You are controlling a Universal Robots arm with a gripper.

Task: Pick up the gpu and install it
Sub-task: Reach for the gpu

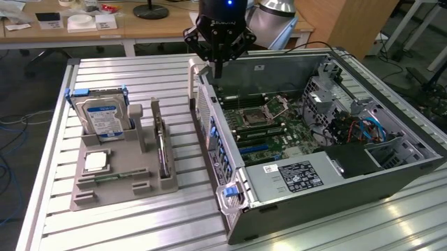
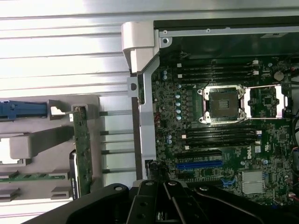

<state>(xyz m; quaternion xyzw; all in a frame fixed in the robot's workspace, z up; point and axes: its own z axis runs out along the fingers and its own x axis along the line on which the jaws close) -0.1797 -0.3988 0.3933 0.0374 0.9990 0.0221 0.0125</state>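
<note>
Right under gripper [image 1: 217, 73] the computer case rear wall [image 1: 204, 112] blocks; open motherboard [image 1: 262, 123] bay on one side, bare slatted table [image 1: 140, 78] on the other up to parts holder [image 1: 104, 183].

Bright overhead light, glare on table [image 1: 154, 225], computer case [image 1: 293, 65] interior dimmer

The ribbed aluminium table [image 1: 119, 78] carries two items. In the exterior view, a grey parts holder [image 1: 115, 191] lies toward 9 o'clock. An open computer case [image 1: 328, 198] lies on its side toward 3 o'clock, just beside the parts holder.
</note>
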